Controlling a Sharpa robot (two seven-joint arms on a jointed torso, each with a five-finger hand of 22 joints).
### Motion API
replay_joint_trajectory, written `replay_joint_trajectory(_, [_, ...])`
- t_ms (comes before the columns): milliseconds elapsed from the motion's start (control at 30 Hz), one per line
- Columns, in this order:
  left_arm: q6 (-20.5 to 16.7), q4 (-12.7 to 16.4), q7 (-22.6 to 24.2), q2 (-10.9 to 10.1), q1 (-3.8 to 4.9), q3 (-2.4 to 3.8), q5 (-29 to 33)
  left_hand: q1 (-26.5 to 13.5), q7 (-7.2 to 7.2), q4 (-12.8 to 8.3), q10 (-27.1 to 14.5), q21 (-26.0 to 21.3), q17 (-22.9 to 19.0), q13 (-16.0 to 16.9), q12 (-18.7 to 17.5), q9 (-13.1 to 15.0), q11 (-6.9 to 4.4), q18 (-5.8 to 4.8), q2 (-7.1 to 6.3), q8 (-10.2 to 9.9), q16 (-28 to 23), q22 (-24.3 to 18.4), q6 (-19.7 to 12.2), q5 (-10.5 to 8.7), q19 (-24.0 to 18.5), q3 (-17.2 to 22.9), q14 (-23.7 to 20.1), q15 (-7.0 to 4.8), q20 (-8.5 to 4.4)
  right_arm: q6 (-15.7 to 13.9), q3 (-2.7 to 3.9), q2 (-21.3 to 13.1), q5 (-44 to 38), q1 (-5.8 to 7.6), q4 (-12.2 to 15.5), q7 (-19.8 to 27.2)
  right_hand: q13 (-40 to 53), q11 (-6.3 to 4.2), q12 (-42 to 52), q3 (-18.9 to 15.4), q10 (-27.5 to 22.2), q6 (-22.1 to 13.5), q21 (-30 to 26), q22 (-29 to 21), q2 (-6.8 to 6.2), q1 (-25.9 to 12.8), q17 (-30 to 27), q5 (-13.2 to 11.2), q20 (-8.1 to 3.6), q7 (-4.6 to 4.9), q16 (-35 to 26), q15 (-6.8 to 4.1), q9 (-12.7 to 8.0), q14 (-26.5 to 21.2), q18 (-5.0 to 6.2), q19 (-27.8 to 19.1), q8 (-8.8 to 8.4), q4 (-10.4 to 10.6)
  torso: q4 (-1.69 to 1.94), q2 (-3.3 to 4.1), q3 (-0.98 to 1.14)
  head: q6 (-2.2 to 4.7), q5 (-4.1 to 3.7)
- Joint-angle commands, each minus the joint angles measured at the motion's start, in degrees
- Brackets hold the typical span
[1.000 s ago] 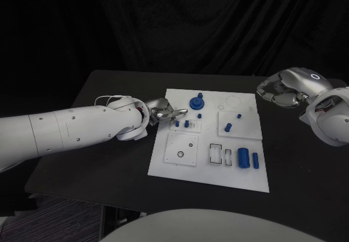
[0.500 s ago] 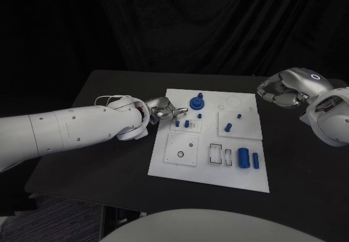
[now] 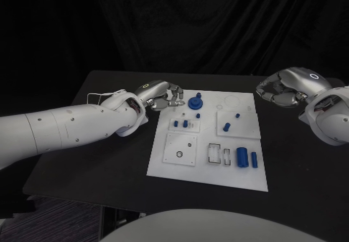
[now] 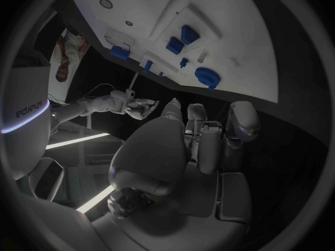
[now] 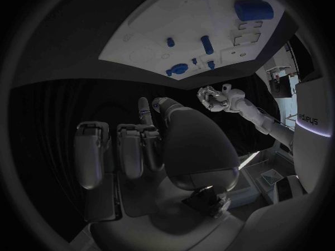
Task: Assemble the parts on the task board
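The white task board (image 3: 190,166) lies in the middle of the table, also seen in the wrist views (image 4: 237,11) (image 5: 161,28). A big blue knob (image 3: 195,103) stands near its far edge, small blue pegs (image 3: 186,123) and another peg (image 3: 227,127) stand mid-board, and two blue cylinders (image 3: 243,156) lie at the near right. My left hand (image 3: 166,96) (image 4: 192,150) hovers at the board's far left corner, beside the knob, fingers loosely apart and holding nothing. My right hand (image 3: 280,92) (image 5: 147,150) hangs off the board's far right corner, fingers curled in on nothing.
The black table (image 3: 109,166) runs around the board, with bare room on its left and near sides. My left forearm (image 3: 65,128) lies across the table's left half. Dark drapes stand behind the far edge.
My left hand has shifted a little away from the small pegs and moved toward the board's far left corner. The pegs stand where they were. The right hand has barely moved.
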Motion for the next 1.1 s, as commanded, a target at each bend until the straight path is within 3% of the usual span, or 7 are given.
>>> replay_joint_trajectory(33, [0.86, -1.91, 10.59, 1.73, 0.68, 0.05, -3.76, 5.68, 0.57, -0.23, -6.51, 2.91, 4.18, -9.16, -12.43, -8.8, 0.83, -0.43, -1.05, -5.47, -0.36, 8.5, 1.24, -2.3, 2.06, 4.55, 0.58, -0.54, 0.38, -0.85, 0.05, -0.12, -0.04, -0.14, 0.08, -0.59, 15.05, -0.36, 0.15, 0.27, 6.07, 0.35, -0.23, 13.69, -0.08, 0.15, 9.74, 0.33, -0.25, -0.04, -0.26, -0.42, -0.08, 4.86, 0.14, 4.13, -0.28, 0.12, 0.03, 0.09, 0.02, 0.0, -0.33])
replay_joint_trajectory(133, [4.87, -4.4, 10.54, 3.86, 1.05, 0.06, -6.77, 8.91, -0.05, -0.04, -5.96, 3.2, 2.45, -20.41, -20.7, -18.51, 1.73, -0.58, -3.82, -10.49, -1.12, 8.49, 1.43, -2.71, 2.77, 8.95, 0.78, -0.29, 1.15, -0.92, 0.05, 0.0, 0.84, -0.14, -0.04, -0.29, 15.05, -0.36, 0.15, 0.29, 6.07, 0.5, -0.23, 13.69, -0.08, 0.05, 9.76, 0.32, -0.26, -0.07, -0.25, -0.42, -0.05, 4.87, 0.14, 4.14, -0.2, 0.14, -0.01, 0.09, 0.04, 0.0, -0.37])
replay_joint_trajectory(200, [7.61, -6.46, 9.99, 5.72, 1.23, 0.06, -10.27, 10.73, -1.8, -0.38, -6.19, 2.74, 0.97, -27.39, -24.88, -24.89, 0.0, -0.36, -6.95, -10.4, -1.88, 8.36, 0.13, -2.76, 3.05, 12.49, 0.7, -1.41, 0.01, -1.06, 0.04, 0.12, 1.27, -0.14, -0.14, -0.03, 15.05, -0.36, 0.15, 0.29, 6.07, 0.58, -0.23, 13.69, -0.08, 0.0, 9.79, 0.31, -0.26, -0.08, -0.24, -0.42, -0.04, 4.87, 0.14, 4.14, -0.16, 0.15, 0.0, 0.1, 0.02, 0.0, -0.47])
replay_joint_trajectory(400, [11.45, -9.97, 7.55, 9.62, 1.51, 0.07, -20.29, 9.46, -9.01, -1.5, -6.85, -0.34, -3.47, -36.0, -27.61, -32.97, -1.17, 0.11, -10.96, -10.11, -4.1, 7.62, 1.83, -2.12, 2.33, 16.74, -0.68, -2.12, -1.0, -1.59, 0.04, 0.59, 1.76, -0.22, -0.45, 0.66, 15.05, -0.3, 0.15, 0.35, 6.07, 0.68, -0.22, 13.7, -0.03, -0.04, 9.79, 0.38, -0.25, -0.11, -0.24, -0.4, -0.02, 4.88, 0.13, 4.15, -0.12, 0.15, -0.31, 0.2, -0.03, 0.0, -0.58])
replay_joint_trajectory(533, [12.3, -11.48, 6.66, 11.6, 1.6, 0.08, -24.28, 8.12, -10.07, -2.43, -6.39, -1.07, -4.07, -38.69, -27.48, -35.95, -1.82, 0.14, -12.28, -10.0, -4.33, 7.6, 3.82, -1.41, 2.57, 17.84, -0.65, -2.63, -1.39, -1.81, 0.04, 0.63, 1.86, -0.42, -0.54, 0.91, 15.05, -0.26, 0.15, 0.45, 6.07, 0.71, -0.26, 13.68, -0.03, -0.02, 9.78, 0.6, -0.24, -0.12, -0.24, -0.38, -0.02, 4.88, 0.14, 4.13, -0.11, 0.08, -0.33, 0.32, -0.12, 0.0, -0.62])
replay_joint_trajectory(700, [13.85, -12.7, 6.02, 13.29, 1.67, 0.08, -26.28, 6.91, -9.51, -3.19, -5.73, -1.72, -4.34, -39.97, -26.74, -37.5, -1.69, 0.17, -13.6, -9.59, -4.36, 7.6, 6.12, -1.21, 2.59, 18.37, -0.73, -2.57, -1.49, -1.91, 0.04, 0.84, 1.91, -0.55, -0.64, 1.01, 15.05, -0.25, 0.15, 0.49, 6.07, 0.7, -0.25, 13.69, -0.04, -0.03, 9.8, 0.72, -0.24, -0.1, -0.23, -0.36, -0.02, 4.88, 0.14, 4.13, -0.12, 0.06, -0.46, 0.33, -0.04, 0.0, -0.45])
replay_joint_trajectory(1100, [14.9, -14.41, 4.73, 15.81, 1.68, 0.08, -28.81, 5.34, -8.77, -4.09, -3.66, -1.97, -4.08, -39.88, -23.69, -39.45, -1.59, 0.1, -14.09, -8.95, -3.95, 7.82, 10.02, -1.15, 3.07, 19.9, -0.52, -2.49, -1.47, -2.02, 0.05, 1.0, 1.92, -0.65, -0.62, 0.8, 15.05, -0.24, 0.15, 0.52, 6.07, 0.71, -0.26, 13.68, -0.03, -0.05, 9.75, 0.8, -0.23, -0.09, -0.25, -0.36, -0.02, 4.87, 0.14, 4.13, -0.12, 0.05, -0.51, 0.34, -0.04, 0.0, -0.62])
